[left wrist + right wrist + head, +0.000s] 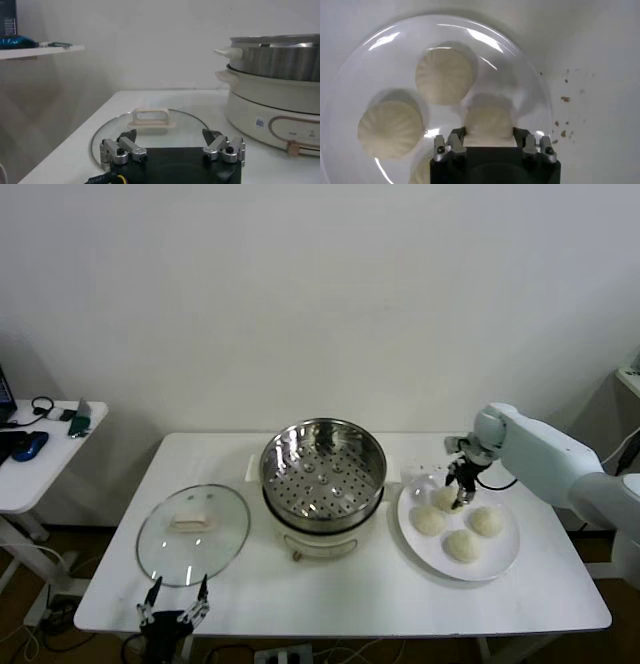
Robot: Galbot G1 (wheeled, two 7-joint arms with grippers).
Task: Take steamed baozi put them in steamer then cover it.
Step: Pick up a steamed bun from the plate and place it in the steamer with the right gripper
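We see the right gripper reaching down over the white plate, fingers either side of one steamed baozi, gripping it. Three more buns sit on the plate. Left gripper hangs spread apart at the table's near edge by the cover. Steamer stands uncovered mid-table, its inside hidden in the left wrist view.

A plain white wall fills twelve o'clock. The white counter stands centre; at nine o'clock a smaller white side table holds dark gadgets. Brown floor shows at seven o'clock.
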